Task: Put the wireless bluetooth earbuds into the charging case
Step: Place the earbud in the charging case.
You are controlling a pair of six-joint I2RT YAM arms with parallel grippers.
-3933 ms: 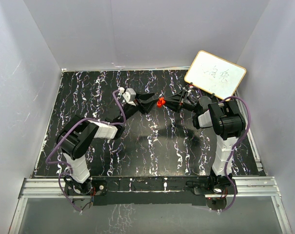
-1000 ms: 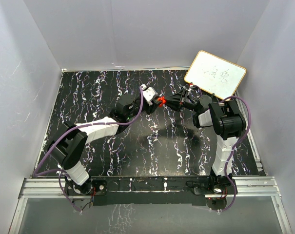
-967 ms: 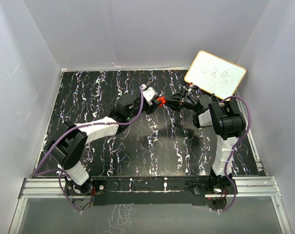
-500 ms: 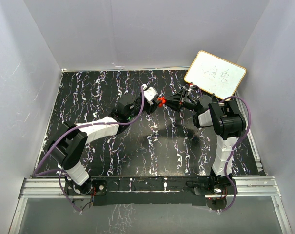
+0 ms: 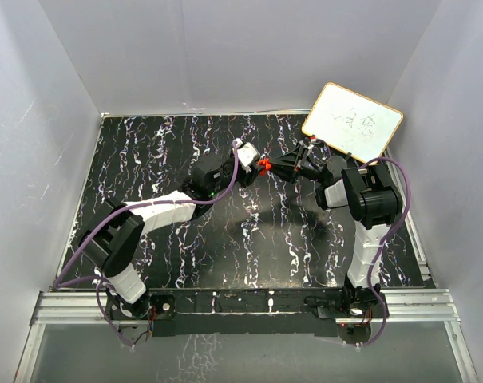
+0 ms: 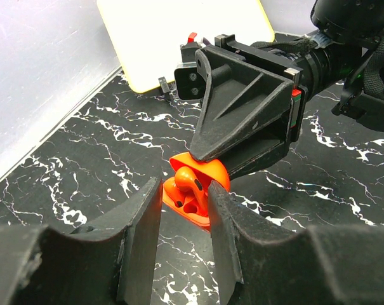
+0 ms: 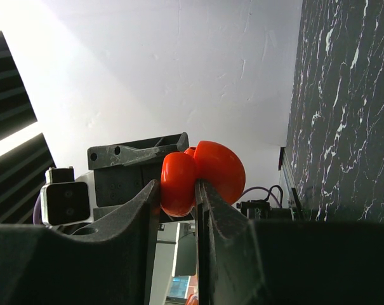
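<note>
The charging case is a glossy red puck, held open in the air over the far middle of the table. My right gripper is shut on its lid, with the base outside one finger. In the left wrist view one red earbud stands stem-up in the case's base. A second earbud cannot be told apart from the red case. My left gripper is open and empty, its fingertips on either side of the case's near edge. It meets the case from the left in the top view.
A white board with a yellow rim leans at the back right corner, just behind the right arm; it also shows in the left wrist view. The black marbled tabletop is walled in by pale panels on three sides.
Since 3.9 s ago my left arm has stretched right and brought its gripper up to the case. Over the last second it only crept slightly closer. The right arm has held still.
</note>
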